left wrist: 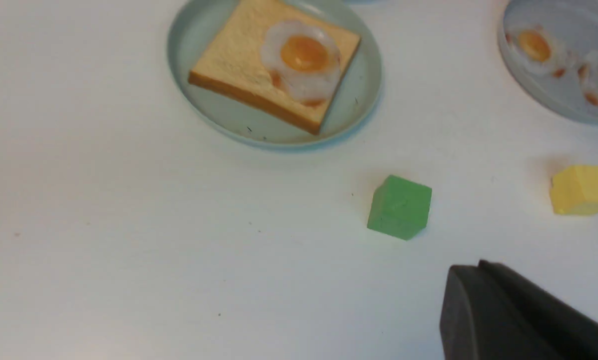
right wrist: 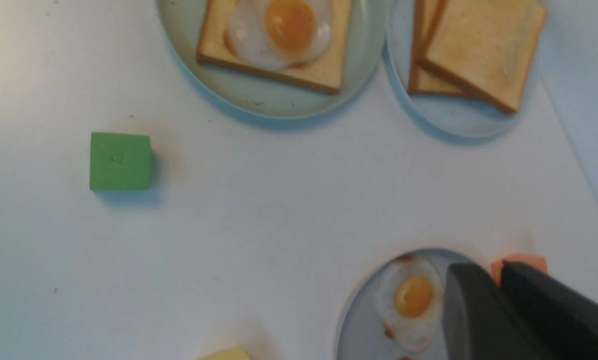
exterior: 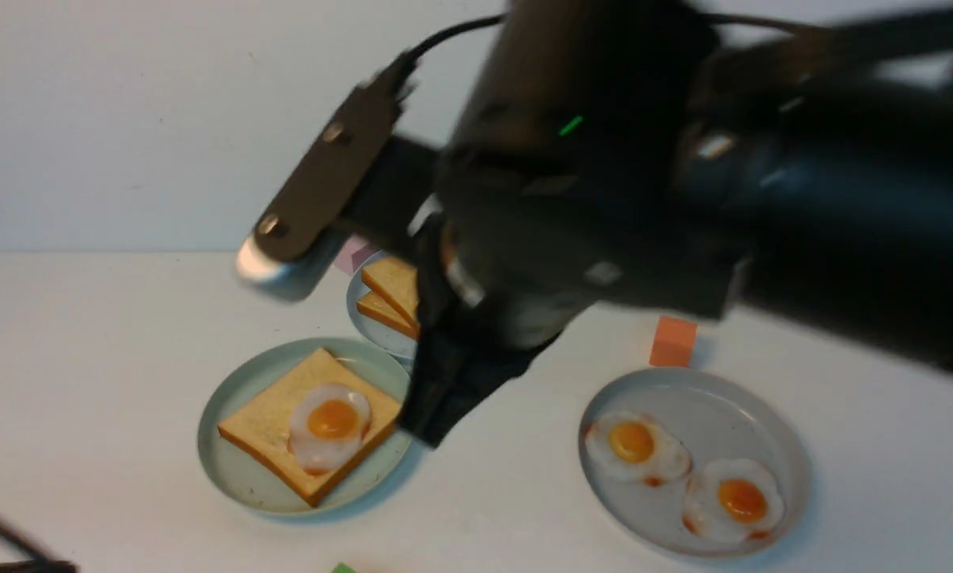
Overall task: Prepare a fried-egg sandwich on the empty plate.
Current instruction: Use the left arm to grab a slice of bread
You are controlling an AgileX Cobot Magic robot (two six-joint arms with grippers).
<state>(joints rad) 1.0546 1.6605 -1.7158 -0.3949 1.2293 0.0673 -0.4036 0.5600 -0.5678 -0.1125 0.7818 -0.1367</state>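
Observation:
The pale mint-green plate [exterior: 233, 469] [left wrist: 358, 100] [right wrist: 259, 100] holds one toast slice [exterior: 265, 422] [left wrist: 234, 60] with a fried egg [exterior: 329, 426] [left wrist: 303, 55] [right wrist: 284, 25] lying uncovered on top. My right gripper [exterior: 432, 430] [right wrist: 496, 270] hangs just right of that plate, raised above the table; its fingers are closing, still slightly open, with nothing between them. My left gripper [left wrist: 478, 265] is shut and empty, over bare table well short of the plate. In the front view the blurred right arm fills the upper right.
Two more toast slices [exterior: 392, 290] [right wrist: 483, 45] lie on a small bluish-grey plate [exterior: 365, 326] behind. A wide grey-blue plate [exterior: 731, 414] at the right holds two eggs [exterior: 635, 446]. Orange [exterior: 673, 342], pink [exterior: 354, 253], green [left wrist: 399, 206] and yellow [left wrist: 582, 189] cubes are scattered about.

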